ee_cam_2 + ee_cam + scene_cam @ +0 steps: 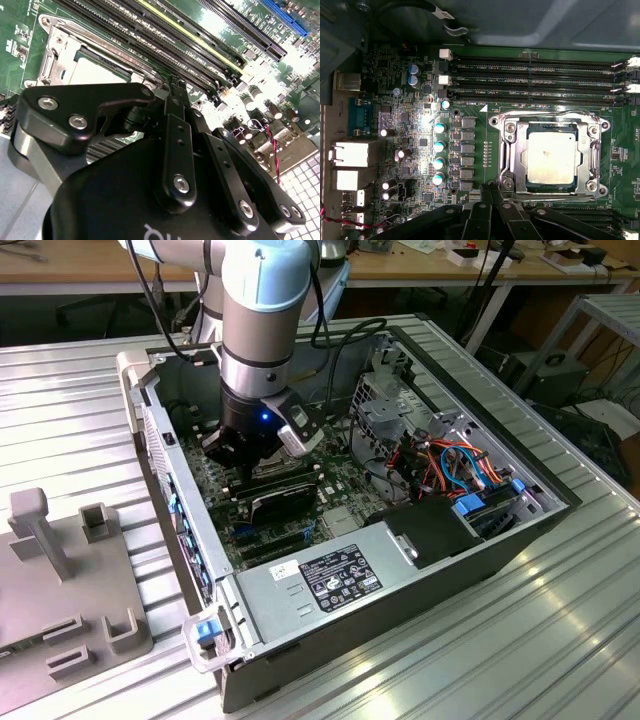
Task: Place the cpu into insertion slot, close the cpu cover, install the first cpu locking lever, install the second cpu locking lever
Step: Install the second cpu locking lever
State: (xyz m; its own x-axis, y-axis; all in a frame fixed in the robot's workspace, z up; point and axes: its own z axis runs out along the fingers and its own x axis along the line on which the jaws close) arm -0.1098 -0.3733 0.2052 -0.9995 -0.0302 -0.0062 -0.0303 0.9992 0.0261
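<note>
A desktop computer case (400, 570) is seen lying open on a ribbed metal table (560, 640) in the exterior view, with a grey power-supply box (330, 580) along its near side and a bundle of coloured cables (455, 465) toward the exterior view's right. A grey moulded holder (60, 590) is seen on the table at the exterior view's left, well apart from the case. The robot arm (265, 310) is lowered into the case over the green motherboard (410, 130), and the gripper (487, 189) is held low over the board, just beside the processor socket. The two black fingers (179, 107) are seen drawn together to a narrow point in both wrist views, with no gap visible between them and nothing gripped. The cpu (553, 158), a flat silver-grey square, is seated in the insertion slot (552, 185). The cpu cover (517, 155), a silver metal frame, is laid flat around the chip, its window framing the metal top. Thin wire levers are seen along the frame edges; whether they are latched cannot be told. A bank of long black memory slots (530, 80) runs beside the socket on the side away from the gripper, and a second bank (590, 216) lies next to the fingers. Silver rear connectors (352, 152) are lined along the board's edge, and a row of small round capacitors (439, 152) stands between them and the socket.
</note>
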